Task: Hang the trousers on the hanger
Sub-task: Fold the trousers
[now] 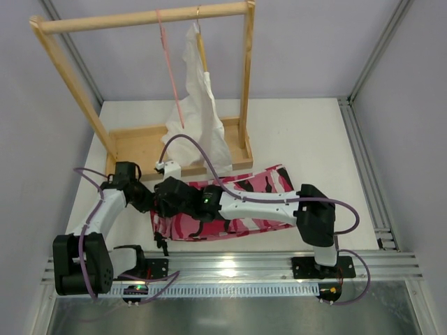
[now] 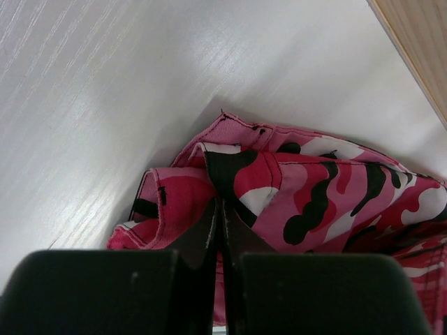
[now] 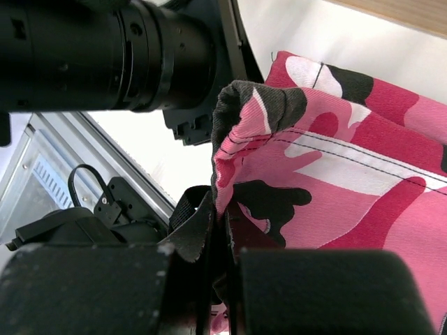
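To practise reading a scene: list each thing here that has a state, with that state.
trousers, lying on the table, one end gripped
pink wire hanger, hanging bare on the rail
white garment, hanging on a wooden hanger
left gripper, shut on the trousers
right gripper, shut on the trousers

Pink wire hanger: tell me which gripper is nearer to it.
Right, narrowly. The right gripper pinches the trousers' left end, higher up, toward the pink wire hanger; the left gripper pinches the same end, close by but lower down.
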